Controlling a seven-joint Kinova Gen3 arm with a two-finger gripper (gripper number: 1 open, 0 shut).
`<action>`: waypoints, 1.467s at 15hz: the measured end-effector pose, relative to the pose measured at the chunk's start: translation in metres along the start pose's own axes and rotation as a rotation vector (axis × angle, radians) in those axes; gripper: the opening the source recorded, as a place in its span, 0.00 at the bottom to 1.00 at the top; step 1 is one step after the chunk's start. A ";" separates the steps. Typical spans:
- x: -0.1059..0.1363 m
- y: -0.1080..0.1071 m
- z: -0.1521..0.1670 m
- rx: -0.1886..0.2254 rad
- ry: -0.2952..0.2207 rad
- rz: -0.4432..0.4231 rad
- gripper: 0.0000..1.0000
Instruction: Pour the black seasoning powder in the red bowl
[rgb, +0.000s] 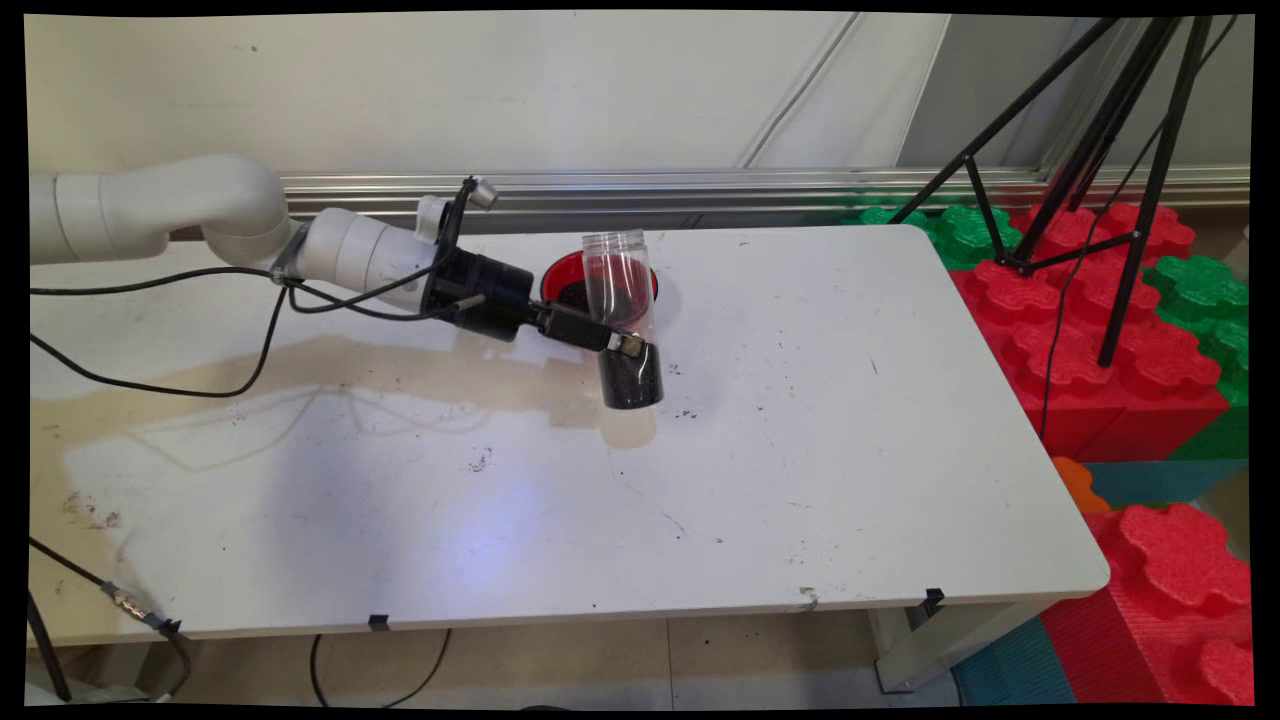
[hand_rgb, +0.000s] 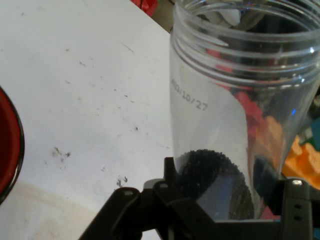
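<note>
A: What takes up the most room?

B: The white table (rgb: 820, 420), smudged with dark specks, with the arm's tan shadow toward its left side. Past its right edge sit red and green foam blocks (rgb: 1090, 330) with a black tripod (rgb: 1100, 150) standing on them.

A: And the arm?

B: It reaches in from the left, low over the far part of the table, black cables hanging from it. Its gripper (rgb: 625, 345) is clamped on a clear plastic jar (rgb: 622, 320); in the hand view the fingers (hand_rgb: 295, 200) press against the jar's lower wall on both sides.

A: How does the jar lie?

B: Its long axis is close to upright, leaning a little. The open threaded mouth points up and slightly toward the far wall; the bottom, dark with black granules (rgb: 632, 378), points down at the table. From the main view I cannot tell whether the base touches the tabletop or hangs just above it.

A: Anything close by?

B: A red bowl (rgb: 568, 280) with dark material in it stands just behind the jar, partly hidden by it. A few black grains (rgb: 672, 370) are scattered on the table beside the jar's base.
</note>
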 end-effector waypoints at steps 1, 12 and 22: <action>0.001 -0.002 0.001 0.000 0.005 -0.034 0.00; 0.001 -0.006 0.006 -0.001 0.044 -0.385 0.00; 0.001 0.003 -0.004 -0.006 0.091 -0.656 0.00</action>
